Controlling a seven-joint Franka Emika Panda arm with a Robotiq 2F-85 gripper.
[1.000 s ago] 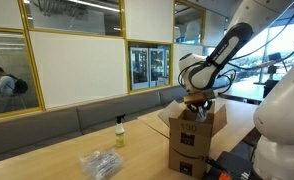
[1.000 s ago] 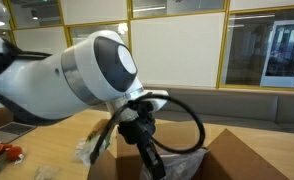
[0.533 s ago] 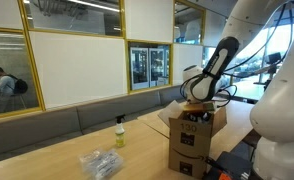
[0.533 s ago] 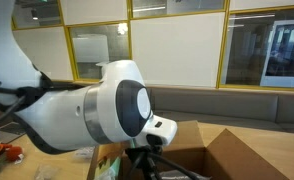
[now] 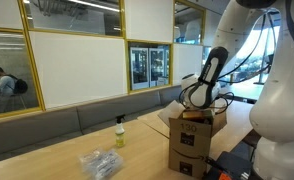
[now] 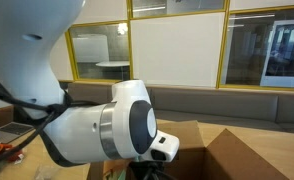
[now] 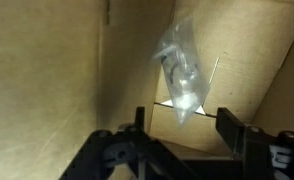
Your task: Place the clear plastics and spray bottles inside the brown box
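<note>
In the wrist view my gripper (image 7: 184, 128) is down inside the brown box (image 7: 57, 70), open, its dark fingers (image 7: 232, 125) well apart. A piece of clear plastic (image 7: 179, 68) is over the box's cardboard bottom, its lower tip between the jaws and touching neither. In an exterior view the arm reaches down into the tall brown box (image 5: 191, 138), which hides the gripper. More clear plastics (image 5: 102, 163) lie crumpled on the table to the box's left. The small spray bottle (image 5: 119, 133) stands behind them. The box's flap (image 6: 232, 150) also shows in the exterior view crowded by the arm.
The wooden table (image 5: 47, 160) carries the box near its right end. A grey bench (image 5: 57, 125) runs along the wall behind, under glass partitions. The robot's white body (image 5: 282, 120) fills the right side. Small orange items (image 6: 2, 153) lie at the table's left edge.
The arm has sunk lower into the box. The jaws, shut on the plastic a second ago, have opened and let it go inside the box.
</note>
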